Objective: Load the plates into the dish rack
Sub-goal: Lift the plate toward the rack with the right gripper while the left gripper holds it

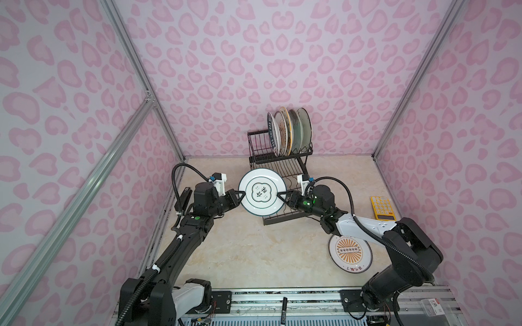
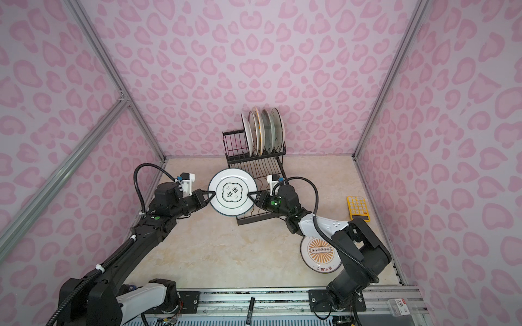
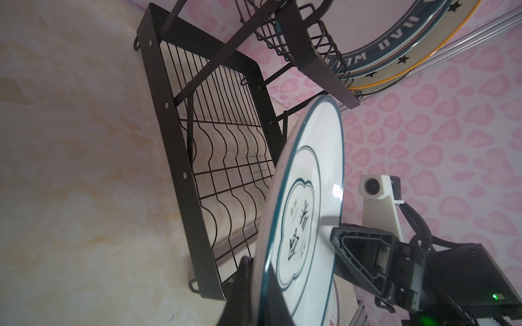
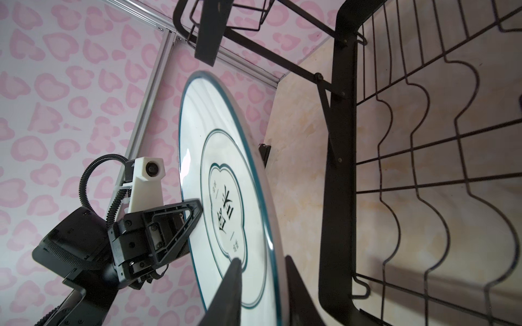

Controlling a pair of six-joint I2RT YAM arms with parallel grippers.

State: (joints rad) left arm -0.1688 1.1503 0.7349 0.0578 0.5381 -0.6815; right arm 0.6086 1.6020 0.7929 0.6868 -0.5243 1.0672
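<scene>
the white teal-rimmed plate hangs on edge above the surface, one rim clamped in the left tool, while the right tool straddles the opposite rim; i cannot tell whether it grips. the dish rack lies just behind the plate, its lower slots nearer the right arm. the right wrist view shows those slots bare; both top views alone show the orange-sunburst plate flat on the surface.
</scene>
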